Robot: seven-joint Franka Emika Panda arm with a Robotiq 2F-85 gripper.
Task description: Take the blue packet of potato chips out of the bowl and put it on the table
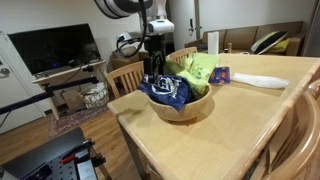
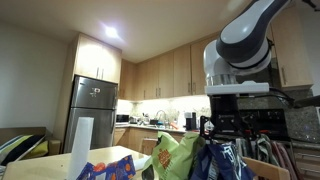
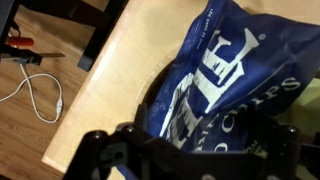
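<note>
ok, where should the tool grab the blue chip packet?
Top edge, from above. The blue packet stands tilted in the bowl, its crinkled upper end sticking above the rim toward the open tool, with the green bag beside it. Likely the easiest pinch.

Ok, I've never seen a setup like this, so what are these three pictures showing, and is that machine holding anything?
The machine is a robot arm ending in a two-fingered gripper. Two pictures come from cameras standing in the room. The third looks down from the arm's wrist. On the table stands a wooden bowl holding a blue packet of chips and a green bag. The gripper hangs open over the blue packet and holds nothing.
</note>
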